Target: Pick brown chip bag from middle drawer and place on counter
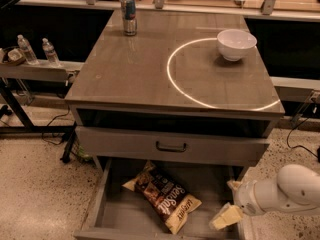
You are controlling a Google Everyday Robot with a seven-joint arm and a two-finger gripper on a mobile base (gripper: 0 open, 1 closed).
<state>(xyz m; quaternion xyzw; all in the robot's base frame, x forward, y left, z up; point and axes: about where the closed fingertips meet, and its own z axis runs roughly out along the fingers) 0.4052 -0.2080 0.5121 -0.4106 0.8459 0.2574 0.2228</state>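
Far left: two water bottles [22,49] are standing on a low side shelf, clear of the cabinet.

Bench [130,79]: it is carrying a drink can [129,15] upright at its rear left corner. A thin bright ring of light [172,81] is showing across its right half.

Below the bench: a closed drawer front with a dark handle [171,147] is facing the camera.

Under that front: the middle drawer [122,216] is standing pulled out. The brown chip bag [162,196] is lying flat on the drawer floor, set diagonally near the centre, its tan end pointing toward the front right.

Bench, rear right: a white bowl [236,44] is sitting on the ring's edge.

Right: I am holding my end effector [229,201] low over the drawer's right side, just beside the bag and not touching it. Its two tan fingers [225,217] are standing well apart and are gripping nothing. My white arm [287,189] is reaching in from the right edge.
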